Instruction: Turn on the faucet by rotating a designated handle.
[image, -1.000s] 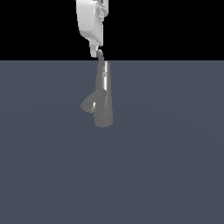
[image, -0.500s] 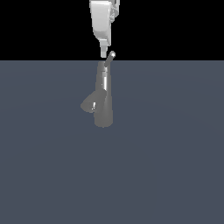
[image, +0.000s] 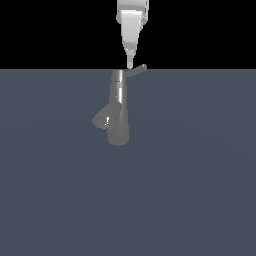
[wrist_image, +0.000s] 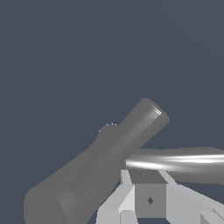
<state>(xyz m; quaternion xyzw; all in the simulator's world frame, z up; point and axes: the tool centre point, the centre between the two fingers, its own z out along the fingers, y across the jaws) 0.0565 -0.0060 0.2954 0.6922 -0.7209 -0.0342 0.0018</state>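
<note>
Count: 1 glossy grey metal tapered faucet column (image: 118, 115), carrying 1 short angled spout stub (image: 101, 119) and 1 thin round grey lever handle (image: 136, 70). 1 white robot hand (image: 130, 64). 1 flat slate-grey worktop (image: 200, 175).

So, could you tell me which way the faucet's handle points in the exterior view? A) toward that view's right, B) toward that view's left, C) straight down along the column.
A: the handle sticks out from the top of the faucet toward the exterior view's right, just below the gripper.
</note>
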